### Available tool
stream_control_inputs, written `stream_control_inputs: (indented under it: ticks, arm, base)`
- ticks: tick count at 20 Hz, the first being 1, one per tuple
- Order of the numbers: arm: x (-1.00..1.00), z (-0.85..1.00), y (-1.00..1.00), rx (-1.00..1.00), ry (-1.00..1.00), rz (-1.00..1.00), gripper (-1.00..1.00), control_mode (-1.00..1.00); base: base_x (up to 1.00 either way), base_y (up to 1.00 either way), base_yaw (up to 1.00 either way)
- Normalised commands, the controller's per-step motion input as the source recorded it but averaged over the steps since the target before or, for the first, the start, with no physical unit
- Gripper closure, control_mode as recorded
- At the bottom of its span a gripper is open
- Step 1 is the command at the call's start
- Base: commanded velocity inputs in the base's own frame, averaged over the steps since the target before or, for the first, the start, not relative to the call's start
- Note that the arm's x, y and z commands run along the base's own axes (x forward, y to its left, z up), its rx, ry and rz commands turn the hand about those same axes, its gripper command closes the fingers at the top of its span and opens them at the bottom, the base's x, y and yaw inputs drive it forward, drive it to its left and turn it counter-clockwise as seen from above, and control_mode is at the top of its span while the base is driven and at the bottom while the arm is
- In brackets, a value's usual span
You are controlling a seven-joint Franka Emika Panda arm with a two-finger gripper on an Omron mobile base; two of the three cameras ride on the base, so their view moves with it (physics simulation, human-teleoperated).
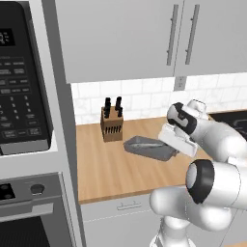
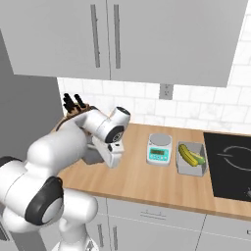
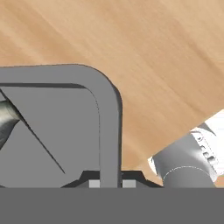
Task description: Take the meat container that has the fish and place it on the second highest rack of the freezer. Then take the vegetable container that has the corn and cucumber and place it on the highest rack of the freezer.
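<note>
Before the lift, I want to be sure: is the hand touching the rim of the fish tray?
Touching. In the hand view, the two fingertips of the hand are closed on the rim of the fish tray, one on each side, with no gap.

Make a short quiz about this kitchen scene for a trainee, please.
1. True or false: the gripper is shut on the rim of the fish tray.
2. What stands between the fish tray and the vegetable tray on the counter? A) scale B) kettle C) toaster
3. Fill in: the knife block stands against the ____.

Key: 1 true; 2 A, the scale; 3 wall.
</note>
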Motion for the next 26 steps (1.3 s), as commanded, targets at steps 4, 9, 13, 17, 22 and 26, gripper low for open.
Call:
stream_control_inputs:
  ticks: [4,9,13,17,22,26]
  arm:
    - [-0.31,1.00,-0.09,0.12,-0.08,0.47,1.00,-1.00]
    - [-0.55,1.00,-0.10,0.15,-0.16,0.38,1.00,-1.00]
    - [-0.74,0.91,-0.01,0.22,-0.17,0.24,1.00,-1.00]
    - [-0.67,0.91,0.00,0.23,-0.15,0.21,1.00,-1.00]
    - [-0.63,0.82,0.00,0.19,-0.14,0.27,1.00,-1.00]
    - [-0.59,0.57,0.00,0.11,-0.17,0.13,1.00,-1.00]
  base:
    - [0.00,0.00,0.00]
    - [0.00,0.00,0.00]
    - [0.00,0.00,0.00]
    - [0.00,0.00,0.00]
    - [0.00,0.00,0.00]
    - [0.00,0.00,0.00]
